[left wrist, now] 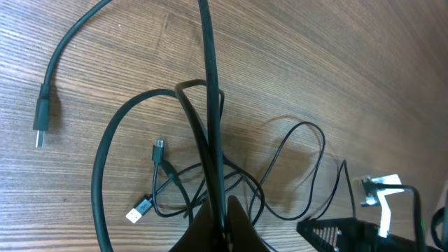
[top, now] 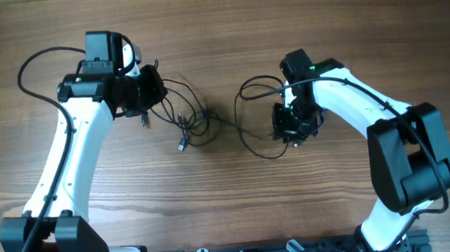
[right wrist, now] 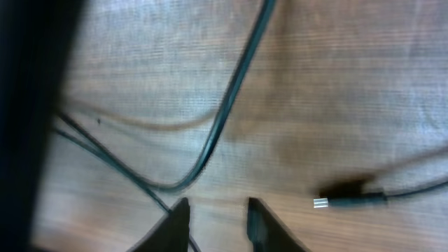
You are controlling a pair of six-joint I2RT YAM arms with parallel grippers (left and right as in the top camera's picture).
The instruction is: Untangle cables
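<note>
Wooden tabletop [top: 225, 29] under both arms. Cables [top: 196, 122] lay tangled at centre, loops trailing towards each arm. Left pincer [left wrist: 220, 213] pinched shut on a strand of the cables, lifted off the wood. Right pincer [right wrist: 217, 210] stood slightly parted, empty, low over the wood beside a small plug [right wrist: 350, 197].

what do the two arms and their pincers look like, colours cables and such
Both arms have white link shells with black joint housings and black bases. The left pincer and right pincer are black, each topped by a black camera block. A thick black cable runs along each arm. A small green light shows near the right wrist. No readable markings.
</note>
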